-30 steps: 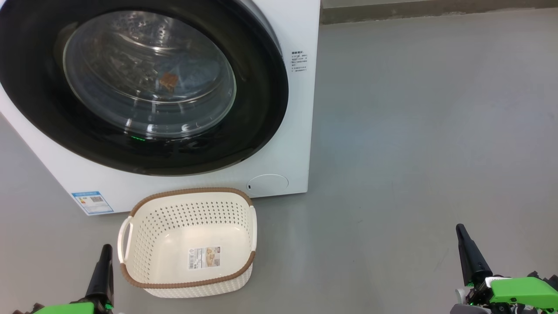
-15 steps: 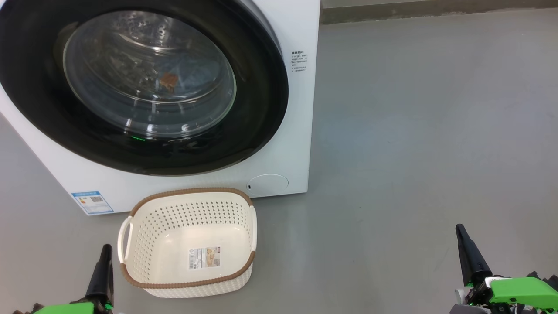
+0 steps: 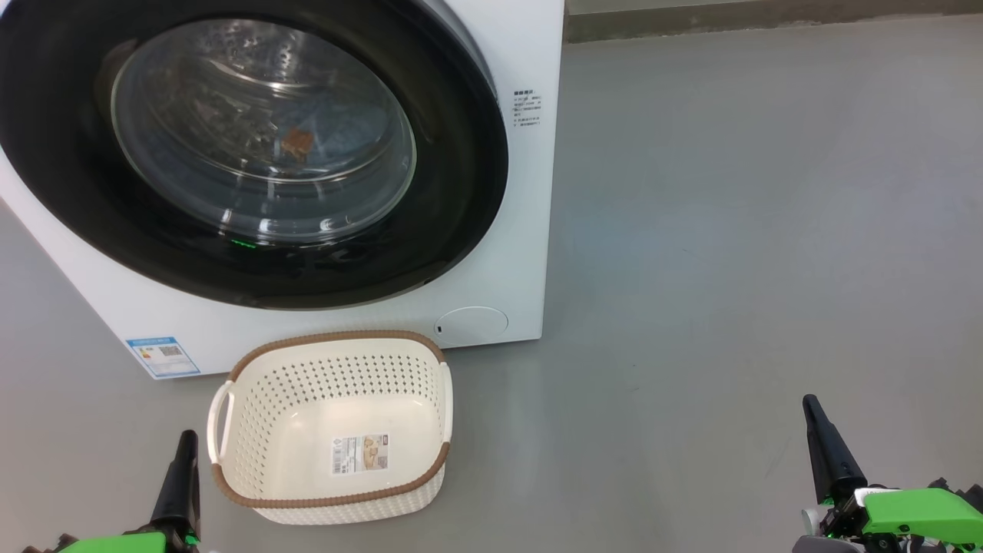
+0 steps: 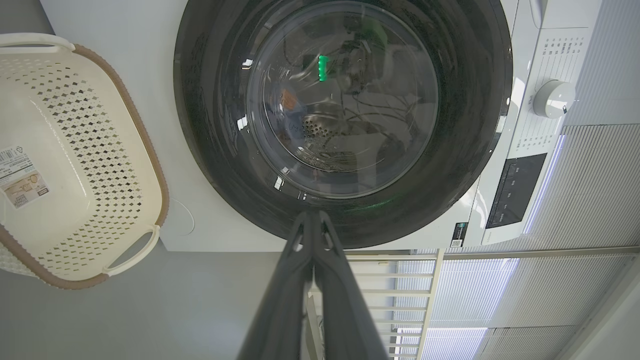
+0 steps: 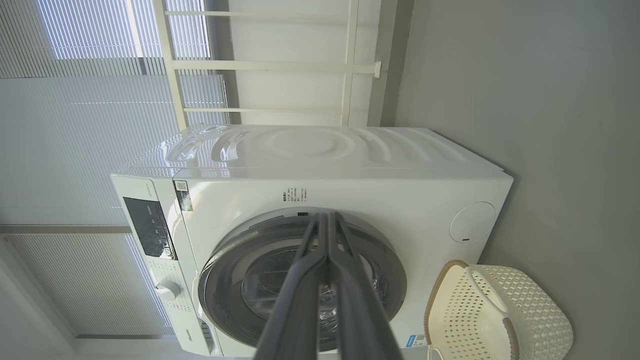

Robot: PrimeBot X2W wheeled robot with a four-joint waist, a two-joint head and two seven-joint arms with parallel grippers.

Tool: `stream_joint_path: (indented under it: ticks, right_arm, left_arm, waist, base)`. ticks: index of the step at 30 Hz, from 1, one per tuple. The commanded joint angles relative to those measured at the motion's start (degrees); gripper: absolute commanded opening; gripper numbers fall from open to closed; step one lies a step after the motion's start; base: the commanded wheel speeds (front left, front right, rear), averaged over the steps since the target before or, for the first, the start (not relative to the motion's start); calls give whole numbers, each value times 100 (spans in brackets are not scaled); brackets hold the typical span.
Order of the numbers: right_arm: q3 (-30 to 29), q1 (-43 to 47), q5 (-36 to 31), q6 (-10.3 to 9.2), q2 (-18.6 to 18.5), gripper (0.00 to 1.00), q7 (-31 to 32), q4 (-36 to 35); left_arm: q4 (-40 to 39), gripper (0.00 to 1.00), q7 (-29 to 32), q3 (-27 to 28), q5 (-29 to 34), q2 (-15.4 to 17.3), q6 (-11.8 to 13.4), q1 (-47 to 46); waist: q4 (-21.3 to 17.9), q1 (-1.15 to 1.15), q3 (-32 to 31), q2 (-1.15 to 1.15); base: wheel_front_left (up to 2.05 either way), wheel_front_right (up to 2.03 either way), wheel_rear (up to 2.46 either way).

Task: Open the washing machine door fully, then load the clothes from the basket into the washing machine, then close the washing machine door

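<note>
washing machine (image 3: 530,230): white front-loader standing on the grey floor (image 3: 729,230), upper left in the head view. It's well ahead of the left tool (image 3: 187,439) and the right tool (image 3: 809,403).

washing machine door (image 3: 461,153): shut flush against the front. Glossy black ring with a bulging clear glass centre and a small green glint low on it.

basket (image 3: 338,338): on the floor just in front of the machine's bottom edge, below and left of the round service cap (image 3: 471,322). Cream, perforated, brown rim, white side handles, barcode sticker (image 3: 359,453) on its bottom in plain sight. Its left handle is just beside the left tool, not touching.

clothes (image 3: 297,141): inside the drum behind the glass. An orange-brown patch and a bit of blue fabric are all I can read.

left tool: bottom left corner, fingers pressed together, gripping nothing.

right tool: bottom right corner, fingers also together, nothing in it. Well apart from the basket and the machine.
</note>
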Motion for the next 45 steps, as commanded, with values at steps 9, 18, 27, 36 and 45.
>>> stream_joint_path:
  ticks: [9,18,27,36,45]
  right_arm:
    - [78,-223,-24,-8,-6,0,43,-140]
    - [70,-224,-31,-8,0,0,50,-139]
    - [63,-225,-37,-8,5,0,56,-139]
    - [56,-226,-42,-8,10,0,61,-139]
    - [50,-226,-47,-8,14,0,66,-138]
  left_arm:
    - [-103,0,22,181,-15,95,-18,-220]
    - [-103,0,22,181,-14,95,-18,-220]
    - [-102,0,22,182,-14,95,-18,-220]
    - [-102,0,22,182,-14,94,-18,-220]
    - [-102,0,22,182,-14,94,-18,-220]
  waist:
    - [0,0,0,0]
    - [0,0,0,0]
    - [0,0,0,0]
    - [0,0,0,0]
    - [0,0,0,0]
  base:
    - [0,0,0]
    - [0,0,0]
    - [0,0,0]
    - [0,0,0]
    - [0,0,0]
